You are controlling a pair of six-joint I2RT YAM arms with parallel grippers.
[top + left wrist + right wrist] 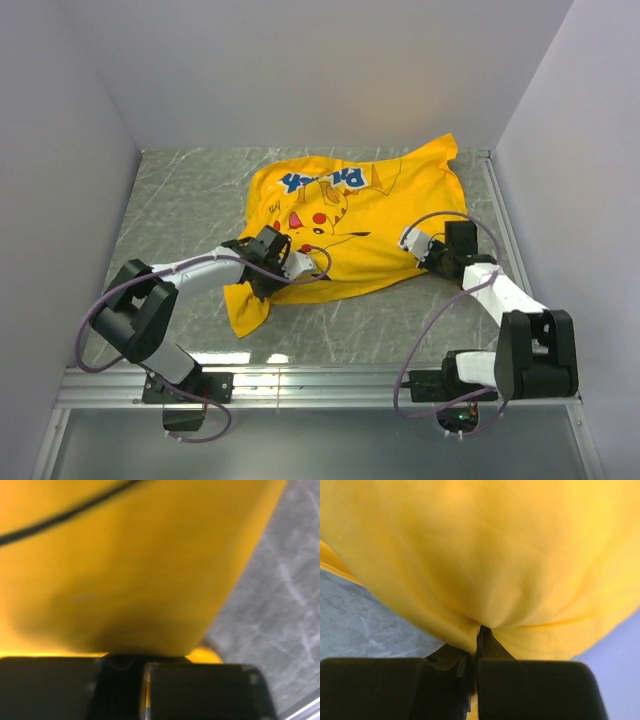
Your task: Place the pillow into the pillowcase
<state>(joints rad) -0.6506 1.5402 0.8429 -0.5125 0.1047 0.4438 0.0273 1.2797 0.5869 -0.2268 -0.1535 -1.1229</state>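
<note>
The yellow pillowcase (350, 225) with the Pikachu print and blue lettering lies puffed up on the grey table, filled out from inside. The pillow is hidden from view. My left gripper (300, 266) is shut on the pillowcase's near left edge; in the left wrist view yellow cloth (125, 570) fills the frame above the closed jaws. My right gripper (410, 240) is shut on the pillowcase's right edge; in the right wrist view the cloth (495, 555) bunches into the pinch of the jaws.
White walls close in the table at the back and both sides. A loose yellow flap (243, 310) of the case trails toward the near left. A metal rail (320, 385) runs along the near edge.
</note>
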